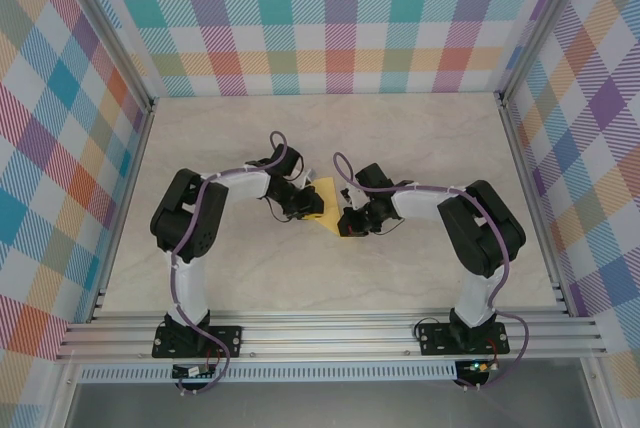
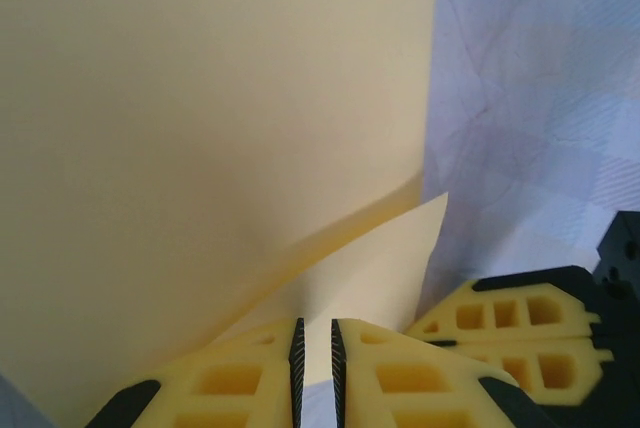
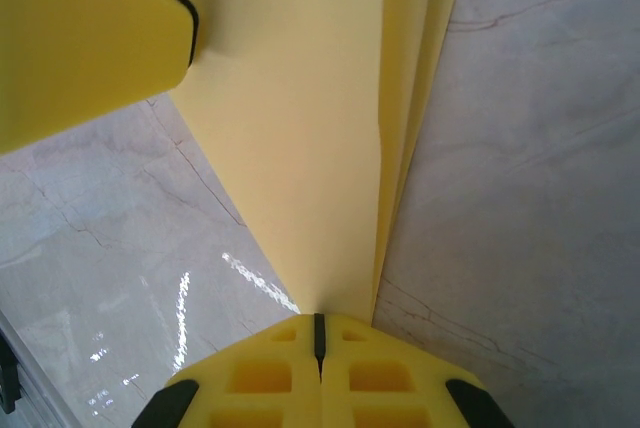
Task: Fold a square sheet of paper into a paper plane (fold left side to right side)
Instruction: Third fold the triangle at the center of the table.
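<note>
While pinched, paper [image 3: 310,138] fans beyond right pincer [image 3: 320,333].

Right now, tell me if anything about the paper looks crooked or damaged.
No tears show. The yellow paper is on the table, its tip held by the right gripper, and its layers don't line up: in the right wrist view one layer's edge pokes out past the other along the right side.

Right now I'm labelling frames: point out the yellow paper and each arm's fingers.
yellow paper [image 3: 300,148], right wrist view, flat middle.
right fingers [image 3: 275,373], right wrist view, left pad.
left fingers [image 2: 390,378], left wrist view, right pad.
</note>
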Robot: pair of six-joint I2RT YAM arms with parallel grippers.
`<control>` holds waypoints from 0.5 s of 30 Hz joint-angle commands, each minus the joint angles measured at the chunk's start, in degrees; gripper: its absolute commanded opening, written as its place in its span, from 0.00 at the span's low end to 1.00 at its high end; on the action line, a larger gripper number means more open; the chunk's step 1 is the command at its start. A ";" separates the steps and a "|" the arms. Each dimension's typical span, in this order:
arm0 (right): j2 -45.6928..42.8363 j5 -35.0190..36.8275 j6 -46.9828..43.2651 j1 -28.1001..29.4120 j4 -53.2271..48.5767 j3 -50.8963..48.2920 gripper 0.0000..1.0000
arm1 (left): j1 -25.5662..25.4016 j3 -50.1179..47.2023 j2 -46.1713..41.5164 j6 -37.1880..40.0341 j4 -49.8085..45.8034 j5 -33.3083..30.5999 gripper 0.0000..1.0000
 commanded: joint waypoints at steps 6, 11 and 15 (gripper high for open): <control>-2.13 -0.26 4.80 -0.21 -7.93 2.91 0.00 | 0.11 1.30 3.55 1.70 -2.46 -3.39 0.16; -4.16 -2.51 10.27 0.05 -7.80 6.12 0.00 | 0.05 0.58 3.53 1.74 -2.56 -4.38 0.16; -1.56 -3.07 12.70 0.83 -7.63 9.63 0.00 | -0.15 0.46 3.73 1.82 -2.83 -4.96 0.16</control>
